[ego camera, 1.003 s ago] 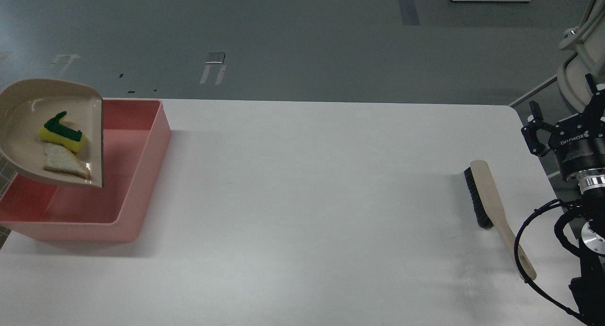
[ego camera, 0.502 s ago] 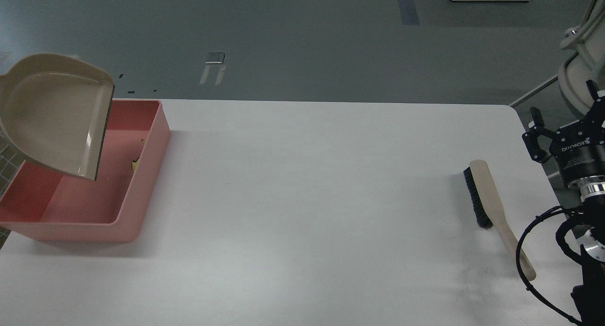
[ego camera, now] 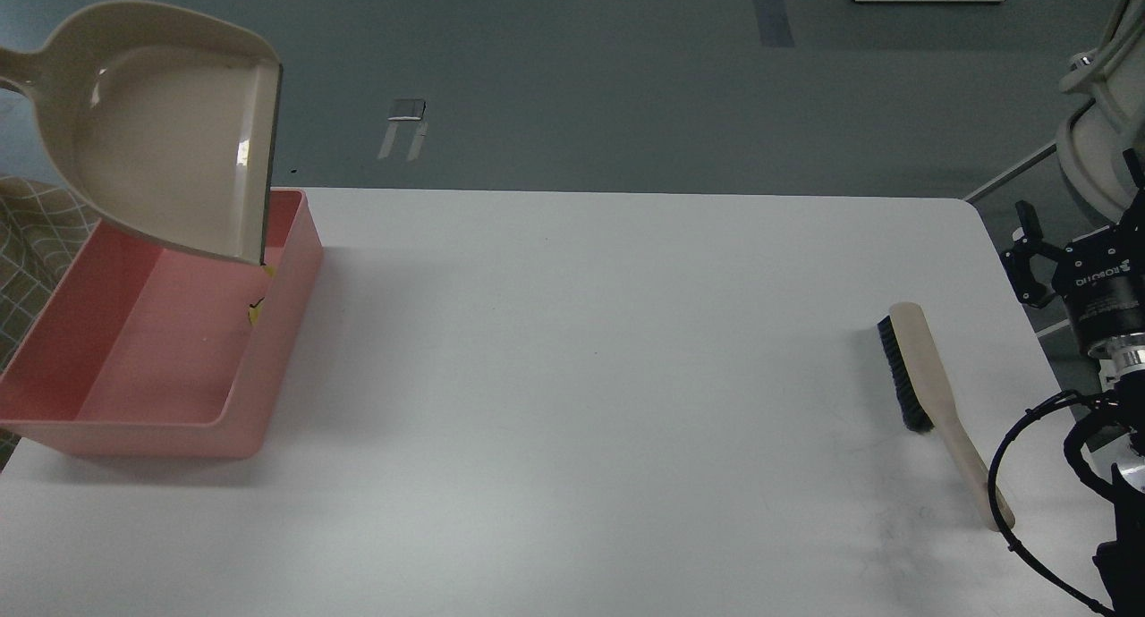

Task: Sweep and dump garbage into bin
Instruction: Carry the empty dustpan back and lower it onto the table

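The beige dustpan (ego camera: pixel 161 134) hangs tilted above the far end of the salmon-pink bin (ego camera: pixel 152 358), and it is empty. Its handle runs off the left edge, so my left gripper is out of view. Of the garbage, only small yellow slivers of the sponge piece (ego camera: pixel 257 310) show against the bin's inner right wall. The off-white strip is hidden behind that wall. My right gripper (ego camera: pixel 1078 219) is at the right edge, open and empty, to the right of the brush.
The beige brush with black bristles (ego camera: pixel 930 393) lies on the white table (ego camera: pixel 581 376) near its right edge, handle toward me. A white chair base (ego camera: pixel 1096 143) stands beyond the table's right corner. Black cables (ego camera: pixel 1020 456) loop by my right arm.
The sponge piece and the strip slid out of the dustpan into the bin. The empty dustpan then rose and moved right. My right gripper drifted slightly to the right.
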Tool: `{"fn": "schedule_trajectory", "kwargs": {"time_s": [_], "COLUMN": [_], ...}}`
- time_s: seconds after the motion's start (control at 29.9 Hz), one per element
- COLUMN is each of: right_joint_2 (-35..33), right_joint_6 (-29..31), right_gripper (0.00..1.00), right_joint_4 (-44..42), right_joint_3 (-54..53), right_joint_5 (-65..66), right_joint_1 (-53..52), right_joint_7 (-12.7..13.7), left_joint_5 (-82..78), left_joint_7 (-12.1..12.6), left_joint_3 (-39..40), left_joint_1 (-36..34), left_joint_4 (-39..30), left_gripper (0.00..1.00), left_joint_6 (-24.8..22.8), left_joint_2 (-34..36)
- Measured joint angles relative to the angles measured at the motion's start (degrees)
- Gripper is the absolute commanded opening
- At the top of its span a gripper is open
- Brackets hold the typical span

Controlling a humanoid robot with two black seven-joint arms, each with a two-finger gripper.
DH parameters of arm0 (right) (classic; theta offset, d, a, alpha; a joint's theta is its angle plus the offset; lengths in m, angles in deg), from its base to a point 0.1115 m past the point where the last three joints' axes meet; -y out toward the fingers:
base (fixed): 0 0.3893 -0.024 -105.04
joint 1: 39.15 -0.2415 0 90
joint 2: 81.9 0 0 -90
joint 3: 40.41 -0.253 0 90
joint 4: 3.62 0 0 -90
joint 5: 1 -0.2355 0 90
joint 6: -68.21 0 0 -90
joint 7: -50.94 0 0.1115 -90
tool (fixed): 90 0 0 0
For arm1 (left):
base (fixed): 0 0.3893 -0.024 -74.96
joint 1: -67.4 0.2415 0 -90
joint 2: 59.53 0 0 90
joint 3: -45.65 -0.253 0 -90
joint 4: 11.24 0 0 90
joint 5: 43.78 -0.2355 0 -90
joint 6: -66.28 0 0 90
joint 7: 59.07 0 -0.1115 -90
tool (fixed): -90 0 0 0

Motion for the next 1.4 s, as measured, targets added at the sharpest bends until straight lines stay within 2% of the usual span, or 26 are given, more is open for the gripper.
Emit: {"fn": "schedule_trajectory", "kwargs": {"time_s": [0.17,0.33,0.4,0.47,0.67,0.97,1.2,1.4], "right_joint_2": [-1.3,-1.7,-1.7,-1.7,-1.7,-1.8,-1.7,-1.7], "right_joint_6": [0.0,0.0,0.0,0.0,0.0,0.0,0.0,0.0], "right_gripper": [0.99,0.99,0.99,0.99,0.99,0.99,0.99,0.99], "right_joint_4": [0.0,0.0,0.0,-0.1,-0.4,-0.4,-0.4,-0.4], "right_joint_3": [-0.2,-0.4,-0.4,-0.5,-0.5,-0.5,-0.5,-0.6], "right_joint_5": [0.0,0.0,0.0,0.0,-0.1,-0.1,-0.1,-0.1], "right_joint_1": [0.1,0.2,0.3,0.6,1.5,2.6,2.6,3.6], "right_joint_7": [0.0,0.0,-0.1,-0.4,-1.4,-2.1,-2.1,-2.8], "left_joint_5": [0.7,0.3,-0.2,-1.2,-8.1,-12.2,-12.9,-13.8], "left_joint_7": [12.4,26.0,29.6,31.5,32.5,33.2,33.5,32.1], "left_joint_3": [-1.1,-7.8,-9.9,-12.1,-22.1,-37.2,-40.6,-42.4], "left_joint_1": [-1.6,-9.7,-12.1,-13.8,-17.7,-20.4,-21.5,-22.9], "left_joint_4": [-9.3,-12.5,-12.7,-12.8,-12.8,-10.0,-2.6,0.7], "left_gripper": [0.14,0.12,0.11,0.11,0.11,0.09,0.09,0.09], "left_joint_6": [0.0,1.1,2.1,3.0,6.4,18.8,25.8,28.9], "left_joint_2": [-10.1,-21.2,-24.6,-26.9,-31.6,-41.2,-47.8,-51.3]}}
